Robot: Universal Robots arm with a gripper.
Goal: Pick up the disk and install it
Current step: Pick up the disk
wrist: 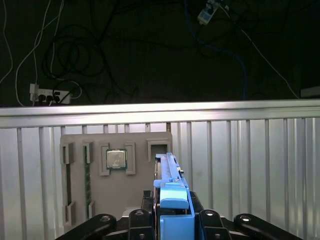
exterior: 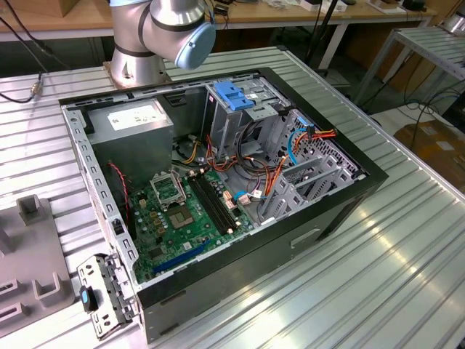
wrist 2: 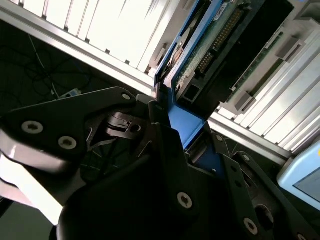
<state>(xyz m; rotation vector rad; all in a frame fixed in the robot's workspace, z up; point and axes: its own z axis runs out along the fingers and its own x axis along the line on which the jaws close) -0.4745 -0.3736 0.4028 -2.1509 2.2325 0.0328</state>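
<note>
The disk (wrist: pixel 169 172) is seen edge-on in the first wrist view, a thin slab with a blue plastic carrier along its edge, lying over a grey fixture plate (wrist: pixel 80 180). My gripper (wrist: pixel 173 220) is shut on the disk, with a black finger on each side of the blue carrier. In the second wrist view the disk (wrist 2: pixel 210 47) shows its green board and connector end, and its blue carrier runs down into the gripper (wrist 2: pixel 176 127). I cannot tell whether the disk still touches the fixture.
The open computer case (exterior: pixel 341 211) lies on the ribbed metal table, with the motherboard (exterior: pixel 182 218), a grey power-supply box (exterior: pixel 134 120) and a metal drive cage with a light-blue latch (exterior: pixel 234 94). The arm's base (exterior: pixel 163 33) stands behind it. The fixture plate holds a processor chip (wrist: pixel 116 160).
</note>
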